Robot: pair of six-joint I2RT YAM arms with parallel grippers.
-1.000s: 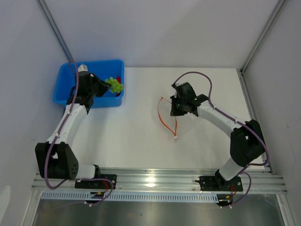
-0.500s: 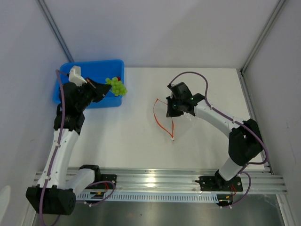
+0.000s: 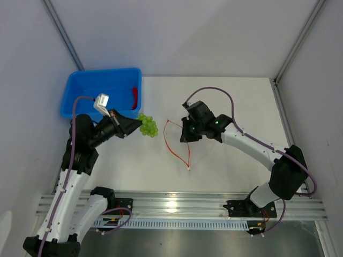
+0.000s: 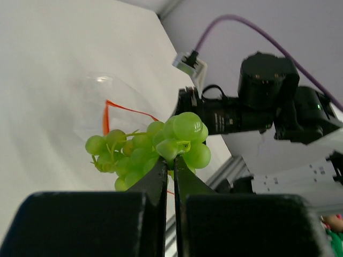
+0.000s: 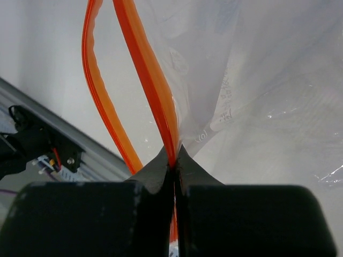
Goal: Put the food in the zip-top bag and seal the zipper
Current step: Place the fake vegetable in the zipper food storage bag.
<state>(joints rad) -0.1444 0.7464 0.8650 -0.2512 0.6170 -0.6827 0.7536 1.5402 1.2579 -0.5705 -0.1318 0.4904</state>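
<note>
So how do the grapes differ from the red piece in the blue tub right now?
The grapes are a light-green bumpy bunch; the red piece is slim. The grapes are pinched in the left gripper, outside the blue tub; the red piece lies inside it. Neither is in the zip-top bag.

The left arm (image 3: 63,195) rises from its base at the near left and bends at a black elbow. Its wrist turns rightward, so the left gripper (image 3: 137,122) points toward the middle of the table (image 3: 230,96). Its fingers (image 4: 155,179) are pressed together on the stem of the bunch of grapes (image 4: 155,147). The right arm (image 3: 249,143) reaches from the near right up and leftward, its long white link stretched out and its wrist angled down. The right gripper (image 3: 183,135) has its fingers (image 5: 153,171) pinched tight on the zipper (image 5: 144,69).
</note>
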